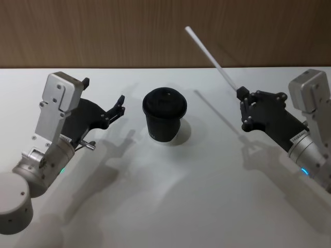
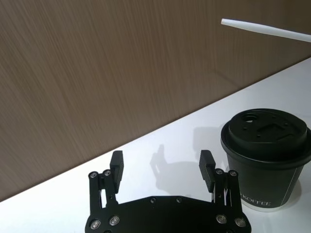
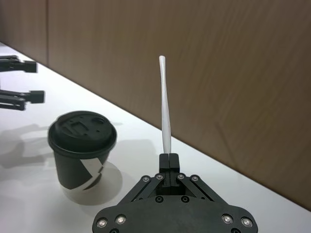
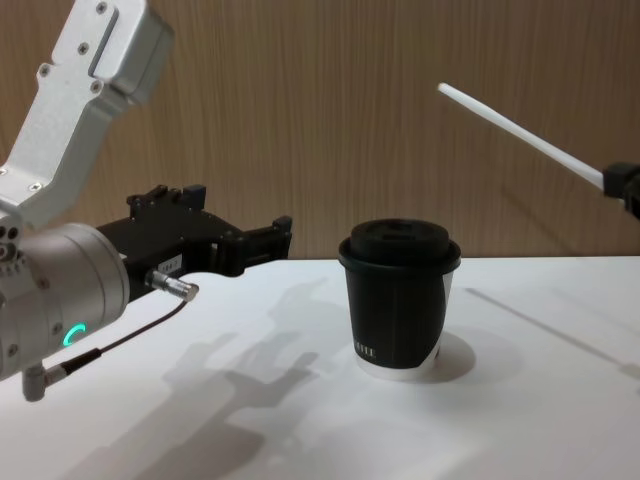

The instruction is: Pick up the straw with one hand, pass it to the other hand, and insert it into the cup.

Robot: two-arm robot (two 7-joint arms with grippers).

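Both fingers of my right gripper (image 1: 241, 94) clamp the straw (image 1: 212, 56) by its near end, its length slanting up ahead; my left gripper (image 1: 104, 92) hangs spread, the cup (image 1: 164, 122) just beside its fingertips.

Head, chest, wrists: common cup (image 1: 164, 116).

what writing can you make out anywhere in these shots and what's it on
"KOFFEE": white letters low on the side of the cup, left wrist view.
Same lettering in the head and chest views: too small to read.
Label on the right arm's wrist, head view: too small to read.
The straw, the right claw shut on it, the open left claw: no text seen.
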